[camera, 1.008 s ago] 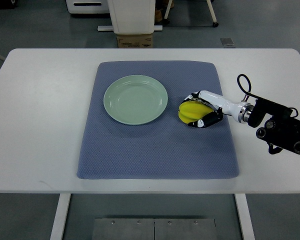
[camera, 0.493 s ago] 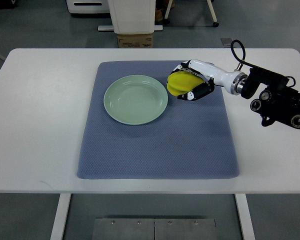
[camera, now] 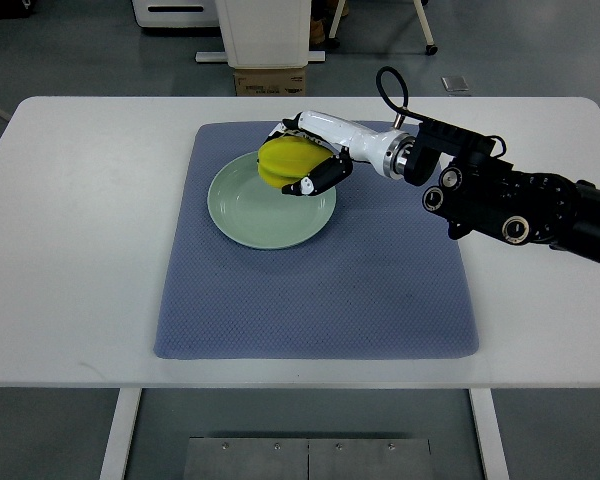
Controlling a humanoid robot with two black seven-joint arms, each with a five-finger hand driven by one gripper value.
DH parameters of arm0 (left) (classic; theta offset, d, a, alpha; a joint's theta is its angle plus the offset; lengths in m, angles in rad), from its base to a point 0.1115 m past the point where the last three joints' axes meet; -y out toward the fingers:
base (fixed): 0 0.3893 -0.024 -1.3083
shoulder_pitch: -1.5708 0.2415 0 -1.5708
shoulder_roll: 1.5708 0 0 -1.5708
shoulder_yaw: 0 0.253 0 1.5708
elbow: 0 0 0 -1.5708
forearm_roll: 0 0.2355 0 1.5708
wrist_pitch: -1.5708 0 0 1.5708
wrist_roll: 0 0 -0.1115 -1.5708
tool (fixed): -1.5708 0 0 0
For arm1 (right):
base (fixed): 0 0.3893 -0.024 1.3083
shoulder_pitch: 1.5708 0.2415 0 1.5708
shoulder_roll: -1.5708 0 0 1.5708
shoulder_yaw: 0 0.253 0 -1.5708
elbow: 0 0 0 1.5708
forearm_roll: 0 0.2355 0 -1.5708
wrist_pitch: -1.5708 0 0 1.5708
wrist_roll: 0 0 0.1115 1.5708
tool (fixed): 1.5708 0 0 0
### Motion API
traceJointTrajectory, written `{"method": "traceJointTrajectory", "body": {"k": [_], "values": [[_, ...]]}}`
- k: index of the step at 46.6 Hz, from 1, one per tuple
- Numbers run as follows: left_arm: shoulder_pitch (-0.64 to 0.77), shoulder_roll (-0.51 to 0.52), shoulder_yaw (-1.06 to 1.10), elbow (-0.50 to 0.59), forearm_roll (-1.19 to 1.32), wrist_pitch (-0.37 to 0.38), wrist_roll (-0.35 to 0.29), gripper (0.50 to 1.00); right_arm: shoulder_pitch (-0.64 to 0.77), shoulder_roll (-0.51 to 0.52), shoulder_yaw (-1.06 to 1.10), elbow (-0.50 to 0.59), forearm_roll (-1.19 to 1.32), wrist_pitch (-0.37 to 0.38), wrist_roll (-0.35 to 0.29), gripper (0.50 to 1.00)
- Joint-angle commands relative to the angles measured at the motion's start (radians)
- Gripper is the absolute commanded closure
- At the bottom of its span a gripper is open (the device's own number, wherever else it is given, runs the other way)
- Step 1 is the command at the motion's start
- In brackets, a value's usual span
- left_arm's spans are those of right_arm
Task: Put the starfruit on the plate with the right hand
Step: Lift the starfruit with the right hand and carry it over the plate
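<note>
Starfruit [camera: 287,160], partly hidden by the gripping right hand [camera: 302,162], overlaps the plate [camera: 250,215] rim.

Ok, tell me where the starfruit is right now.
In the top view the starfruit is gripped in the right hand, over the far right rim of the green plate on the blue mat.

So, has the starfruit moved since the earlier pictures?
Yes. The starfruit, held in the right hand, went left from the mat to above the plate's far rim.
</note>
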Motion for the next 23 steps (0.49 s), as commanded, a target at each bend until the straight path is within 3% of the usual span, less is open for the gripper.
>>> {"method": "traceJointTrajectory", "body": {"k": [1, 4, 15, 23], "values": [[0.000, 0.000, 0.000, 0.000, 0.000, -0.001, 0.000, 0.500, 0.000, 0.057, 0.000, -0.044, -0.001, 0.000, -0.005, 1.000], [0.000, 0.000, 0.000, 0.000, 0.000, 0.000, 0.000, 0.500, 0.000, 0.100, 0.000, -0.082, -0.001, 0.000, -0.005, 1.000], [0.000, 0.000, 0.000, 0.000, 0.000, -0.001, 0.000, 0.500, -0.011, 0.100, -0.043, -0.208, -0.003, 0.000, -0.003, 1.000], [0.000, 0.000, 0.000, 0.000, 0.000, 0.000, 0.000, 0.500, -0.022, 0.100, -0.081, -0.230, -0.003, 0.000, -0.003, 1.000]]}}
